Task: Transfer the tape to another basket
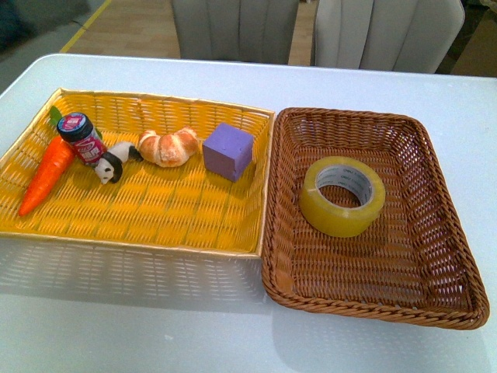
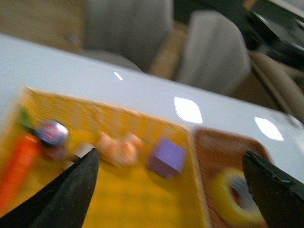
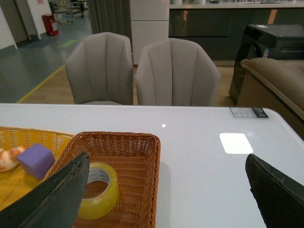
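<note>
With the tape (image 1: 342, 196) lying in the brown basket (image 1: 435, 155), both pincers hung apart and empty, suggesting only withdrawal remained.

Bench (image 1: 233, 85): smooth, glossy white, reflects lamps. Basket (image 1: 435, 233): rough brown woven wicker. Yellow tray (image 1: 155, 210): woven, gold-edged. Tape (image 1: 342, 196): glossy translucent yellowish plastic, white core. Purple cube (image 1: 228, 151): matt.

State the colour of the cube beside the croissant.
The cube is purple, clearest in the front view.
</note>
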### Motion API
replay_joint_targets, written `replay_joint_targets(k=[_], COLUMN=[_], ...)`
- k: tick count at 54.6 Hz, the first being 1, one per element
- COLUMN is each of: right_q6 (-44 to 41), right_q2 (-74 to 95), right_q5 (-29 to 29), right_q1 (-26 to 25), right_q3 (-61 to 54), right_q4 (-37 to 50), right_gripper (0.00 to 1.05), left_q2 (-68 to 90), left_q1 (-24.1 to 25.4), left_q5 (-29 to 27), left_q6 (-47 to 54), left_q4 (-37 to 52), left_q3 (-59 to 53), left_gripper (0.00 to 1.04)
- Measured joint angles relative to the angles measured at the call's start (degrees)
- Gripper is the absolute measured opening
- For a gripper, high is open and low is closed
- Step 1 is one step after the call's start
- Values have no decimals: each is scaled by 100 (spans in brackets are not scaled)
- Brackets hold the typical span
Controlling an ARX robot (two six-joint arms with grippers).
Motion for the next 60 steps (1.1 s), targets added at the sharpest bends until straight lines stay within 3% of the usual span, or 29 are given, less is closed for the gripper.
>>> replay_joint_targets(k=[6, 13, 26, 60], right_q6=[2, 0, 2, 2], right_q2=[0, 0, -4, -4], right_q5=[0, -9, 0, -2], right_q1=[0, 0, 0, 0], right_q3=[0, 0, 0, 0], right_q4=[0, 0, 0, 0], right_gripper=[96, 96, 96, 96], left_q2=[-258, -632, -1523, -4437], left_q1=[496, 549, 553, 553], left_q5=[-713, -662, -671, -671], left_q6=[1014, 1523, 1685, 1725], left_q4=[1252, 1624, 1064, -1390], left_q3=[-726, -1215, -1674, -2031], left_gripper=[69, 44, 3, 2])
